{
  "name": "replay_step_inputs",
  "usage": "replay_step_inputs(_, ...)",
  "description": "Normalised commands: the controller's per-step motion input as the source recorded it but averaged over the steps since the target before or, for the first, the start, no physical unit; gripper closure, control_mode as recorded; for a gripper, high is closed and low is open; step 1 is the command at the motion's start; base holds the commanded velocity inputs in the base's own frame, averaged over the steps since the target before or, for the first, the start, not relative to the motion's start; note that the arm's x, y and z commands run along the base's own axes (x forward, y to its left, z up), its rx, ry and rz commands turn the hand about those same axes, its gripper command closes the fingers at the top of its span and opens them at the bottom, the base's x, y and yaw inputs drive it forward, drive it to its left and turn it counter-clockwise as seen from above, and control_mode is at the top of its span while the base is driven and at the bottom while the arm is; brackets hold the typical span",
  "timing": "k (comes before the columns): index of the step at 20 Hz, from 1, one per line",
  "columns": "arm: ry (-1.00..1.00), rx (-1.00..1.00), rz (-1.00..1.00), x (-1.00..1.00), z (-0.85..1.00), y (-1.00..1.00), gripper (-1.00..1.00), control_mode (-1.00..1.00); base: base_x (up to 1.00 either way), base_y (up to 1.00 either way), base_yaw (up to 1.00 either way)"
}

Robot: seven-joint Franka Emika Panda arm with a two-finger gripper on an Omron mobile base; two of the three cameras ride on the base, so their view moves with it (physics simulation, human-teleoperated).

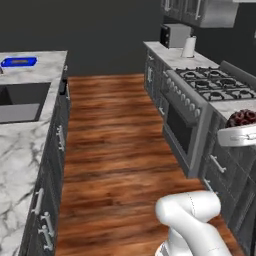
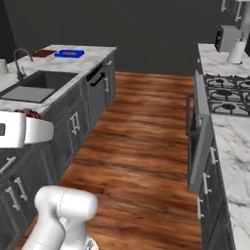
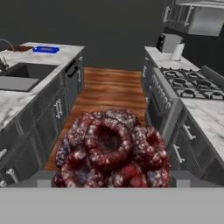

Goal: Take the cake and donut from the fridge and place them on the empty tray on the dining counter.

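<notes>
One cake (image 3: 111, 151) in gripper (image 3: 111, 183)

arm raised, tool (image 3: 112, 183) gripping cake (image 3: 113, 148)

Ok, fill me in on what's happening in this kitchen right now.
The robot arm stands in the aisle between the dining counter and the stove. Its hand carries the cake, a bumpy maroon lump sitting right in front of the hand camera; the fingertips are hidden, so the grip itself can't be confirmed. The tray lies at the counter's far end beside a blue tray, past the sink.
</notes>
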Motion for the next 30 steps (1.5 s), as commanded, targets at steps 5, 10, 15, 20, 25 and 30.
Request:
replay_step_inputs(5, 0.0, 0.0, 0.0, 0.0, 0.0, 0.0, 1.0, 1.0, 1.0, -0.01, 0.0)
replay_step_inputs(10, 0.0, 0.0, 0.0, 0.0, 0.0, 0.0, 1.0, 1.0, 1.0, -0.06, 0.0)
replay_step_inputs(15, 0.0, 0.0, 0.0, 0.0, 0.0, 0.0, 1.0, 1.0, 1.0, -0.11, 0.04)
replay_step_inputs(20, 0.0, 0.0, 0.0, 0.0, 0.0, 0.0, 1.0, 1.0, 1.0, 0.0, 0.03)
replay_step_inputs(25, 0.0, 0.0, 0.0, 0.0, 0.0, 0.0, 1.0, 1.0, 1.0, -0.02, 0.04)
replay_step_inputs(30, 0.0, 0.0, 0.0, 0.0, 0.0, 0.0, 1.0, 1.0, 1.0, 0.0, 0.05)
